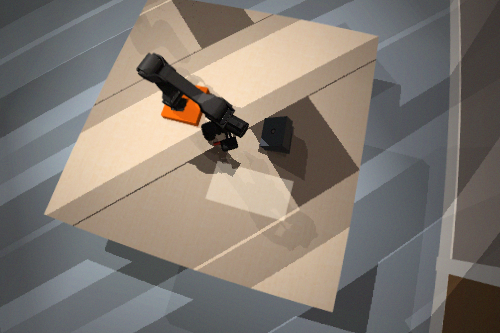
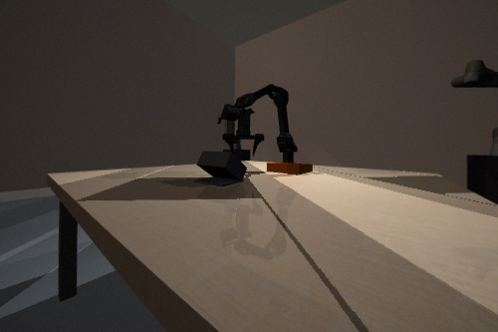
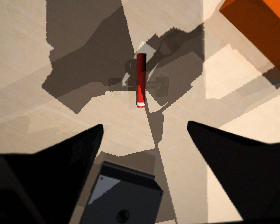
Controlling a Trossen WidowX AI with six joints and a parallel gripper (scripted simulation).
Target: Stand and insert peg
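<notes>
The red peg (image 3: 141, 80) (image 1: 216, 143) lies on its side on the table. In the wrist view its white-banded end points down the picture, towards the panel block, and its plain end points up. My gripper (image 3: 145, 126) (image 2: 243, 154) is wide open and empty, pointing down above the table near the peg. In the top view the gripper hides most of the peg. The dark block with the sloped panel (image 1: 280, 139) (image 2: 219, 164) (image 3: 116, 195) stands beside the gripper. Its one hole (image 1: 273, 131) (image 3: 122, 216) shows empty.
The arm's orange base (image 1: 182, 116) (image 2: 289, 168) (image 3: 258, 35) stands behind the peg, on the side away from the panel block. The wooden table (image 1: 165, 227) (image 2: 149, 256) carries strong shadows and bright patches.
</notes>
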